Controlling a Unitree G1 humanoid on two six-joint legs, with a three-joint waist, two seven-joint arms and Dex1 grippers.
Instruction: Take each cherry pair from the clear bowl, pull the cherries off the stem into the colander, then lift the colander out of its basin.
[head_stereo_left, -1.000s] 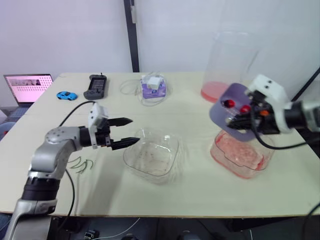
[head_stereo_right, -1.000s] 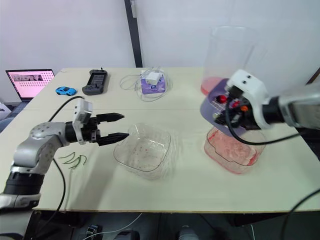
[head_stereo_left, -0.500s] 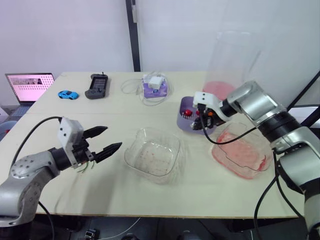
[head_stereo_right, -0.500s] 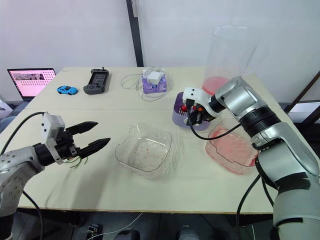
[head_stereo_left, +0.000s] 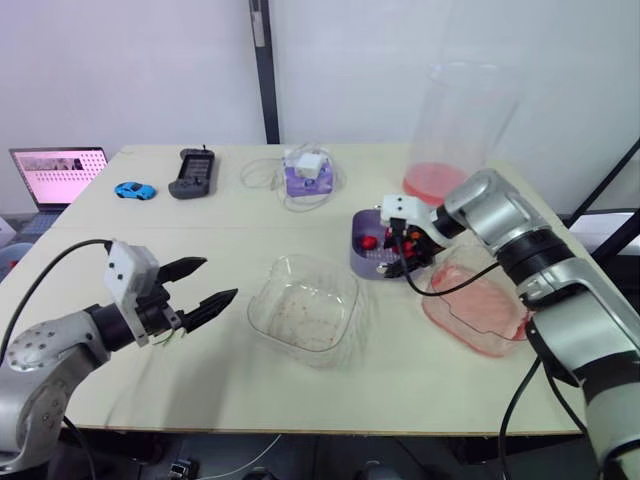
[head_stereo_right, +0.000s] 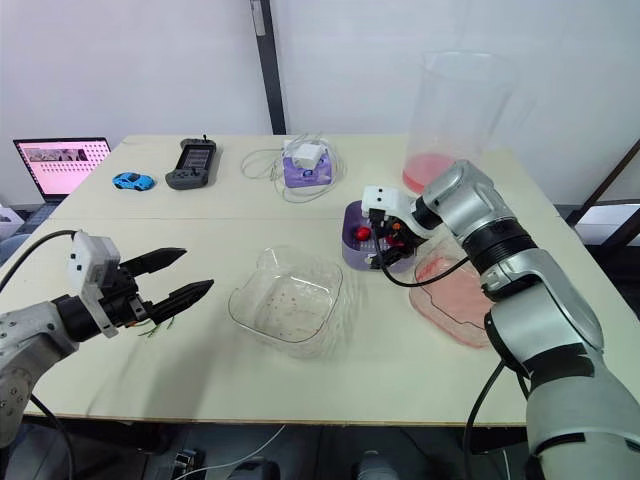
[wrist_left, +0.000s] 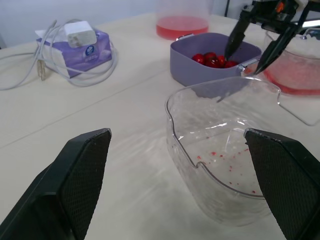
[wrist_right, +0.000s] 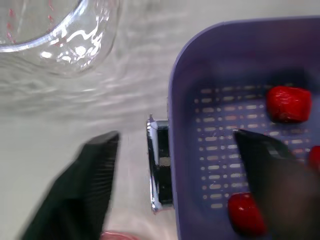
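No writing can be read anywhere. The open laptop's pink screen (head_stereo_left: 57, 168) at the worktop's far left corner shows rows too small to make out, and the purple cardboard box (wrist_left: 92, 54) carries a round blue mark whose lettering is illegible.

The laptop (head_stereo_left: 55, 172) is near the edge. My right wrist view crops the colander (wrist_right: 235, 125), and my fingers (wrist_right: 100, 175) there blur.

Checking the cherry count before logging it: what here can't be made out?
Cherries in the colander: head views, near wall and right gripper cover some; right wrist view cuts them at the edge.
Stems on the table: head views, left gripper covers most.
Laptop screen: head views, too small.
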